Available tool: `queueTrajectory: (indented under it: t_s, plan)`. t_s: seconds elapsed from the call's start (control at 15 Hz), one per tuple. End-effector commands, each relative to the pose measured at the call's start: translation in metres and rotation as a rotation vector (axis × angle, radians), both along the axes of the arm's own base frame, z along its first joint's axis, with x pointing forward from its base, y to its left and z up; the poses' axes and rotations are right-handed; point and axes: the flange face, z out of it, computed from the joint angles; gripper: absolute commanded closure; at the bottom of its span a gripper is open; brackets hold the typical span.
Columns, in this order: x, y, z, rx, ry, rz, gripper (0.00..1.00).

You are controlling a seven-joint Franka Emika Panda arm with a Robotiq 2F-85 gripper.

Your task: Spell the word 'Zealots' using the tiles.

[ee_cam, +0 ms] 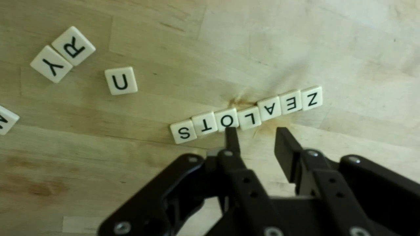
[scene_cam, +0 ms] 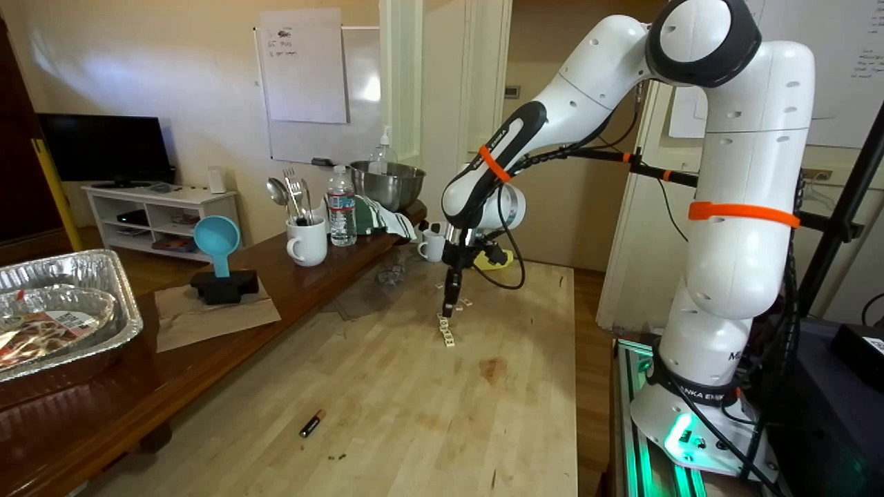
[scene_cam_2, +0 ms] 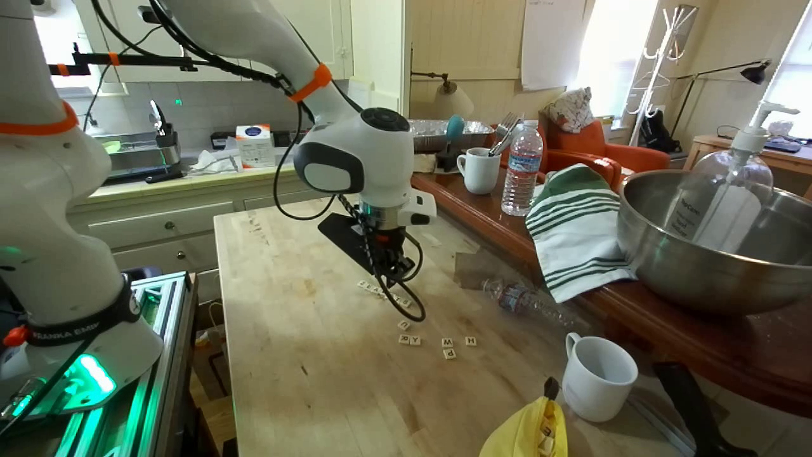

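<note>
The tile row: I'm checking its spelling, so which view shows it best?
The wrist view: there the row reads ZEALOTS, upside down but every letter legible. Both exterior views show it tiny, by the claw, its letters too small to read.

Row of 7 tiles (ee_cam: 249,118), wrist view: ZEALOTS, letters inverted, Z at right. Left of row: tile R (ee_cam: 73,46), tile Y (ee_cam: 51,64), tile U (ee_cam: 120,81). In an exterior view: tile W (scene_cam_2: 447,343), tile H (scene_cam_2: 471,341) to its right, tile P (scene_cam_2: 450,354) nearer. Robot base collar (scene_cam_2: 82,331), left: FRANKA EMIK, remainder hidden.
</note>
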Motion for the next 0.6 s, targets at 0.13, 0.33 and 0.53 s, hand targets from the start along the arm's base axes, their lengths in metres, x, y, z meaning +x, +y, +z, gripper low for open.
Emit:
queueTrajectory:
  t_s: [0.13,0.33,0.53]
  plan:
    - [-0.0193,0.0142,-0.0006,-0.004,-0.006,0.109,0.16]
    - [-0.0222,0.0164,-0.0002,-0.010,-0.010,0.137,0.00]
    - [-0.0253,0.0163,0.0011,-0.020,-0.025,0.162,0.00]
